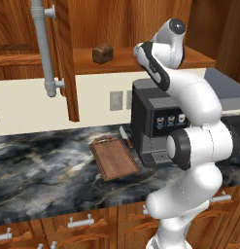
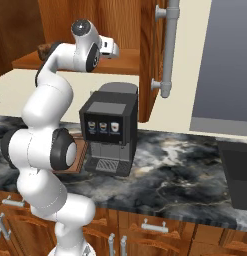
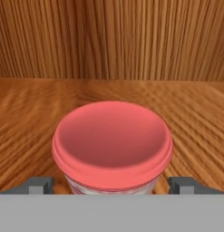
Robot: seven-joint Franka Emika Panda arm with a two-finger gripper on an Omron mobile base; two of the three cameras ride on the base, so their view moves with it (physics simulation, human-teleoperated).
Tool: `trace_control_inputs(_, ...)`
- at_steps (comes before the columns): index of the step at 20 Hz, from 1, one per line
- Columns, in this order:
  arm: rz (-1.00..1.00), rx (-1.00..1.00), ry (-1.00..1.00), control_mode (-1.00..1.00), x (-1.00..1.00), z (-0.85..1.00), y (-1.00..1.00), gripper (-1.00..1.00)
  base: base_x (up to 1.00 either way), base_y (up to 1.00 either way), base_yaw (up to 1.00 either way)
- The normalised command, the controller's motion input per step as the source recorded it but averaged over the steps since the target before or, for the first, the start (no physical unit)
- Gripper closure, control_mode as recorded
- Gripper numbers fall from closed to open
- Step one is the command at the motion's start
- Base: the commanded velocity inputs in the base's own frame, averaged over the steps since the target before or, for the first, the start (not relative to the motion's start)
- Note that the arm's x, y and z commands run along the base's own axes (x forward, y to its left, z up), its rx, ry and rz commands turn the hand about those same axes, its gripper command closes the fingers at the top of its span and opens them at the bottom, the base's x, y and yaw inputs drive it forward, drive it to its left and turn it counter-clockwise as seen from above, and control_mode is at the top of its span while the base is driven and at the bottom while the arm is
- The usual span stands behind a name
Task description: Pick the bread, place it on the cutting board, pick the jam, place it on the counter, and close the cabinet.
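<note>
even, soft, shadowless rendered light

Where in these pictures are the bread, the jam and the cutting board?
bread (image 1: 102,53): left base view, front face of the loaf.
jam (image 3: 112,141): hand view, middle of the lid.
cutting board (image 1: 114,158): left base view, centre of the flat wood.

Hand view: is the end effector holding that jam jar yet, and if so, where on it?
Nothing is held. The end effector is open, its fingertips standing either side of the jam just below the lid, clear of its sides.
</note>
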Motion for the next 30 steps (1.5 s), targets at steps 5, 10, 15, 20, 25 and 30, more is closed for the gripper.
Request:
trace_control_inputs(5,0.0,0.0,-0.04,-1.0,0.0,0.01,-0.01,-1.0,0.0,0.0,0.0)
trace_control_inputs(10,0.0,0.0,-0.08,-1.0,0.0,0.03,0.0,-1.0,0.0,0.0,0.0)
trace_control_inputs(15,0.0,0.0,-0.04,-1.0,0.0,0.0,0.0,-1.0,0.0,0.0,0.0)
trace_control_inputs(20,0.0,0.0,-0.01,-1.0,0.0,0.0,0.0,-1.0,0.0,0.0,0.0)
trace_control_inputs(25,0.0,0.0,0.0,-1.0,0.0,0.0,0.0,1.0,0.0,0.0,0.0)
trace_control_inputs(30,0.0,0.0,0.0,-1.0,0.0,0.0,0.0,1.0,0.0,0.0,0.0)
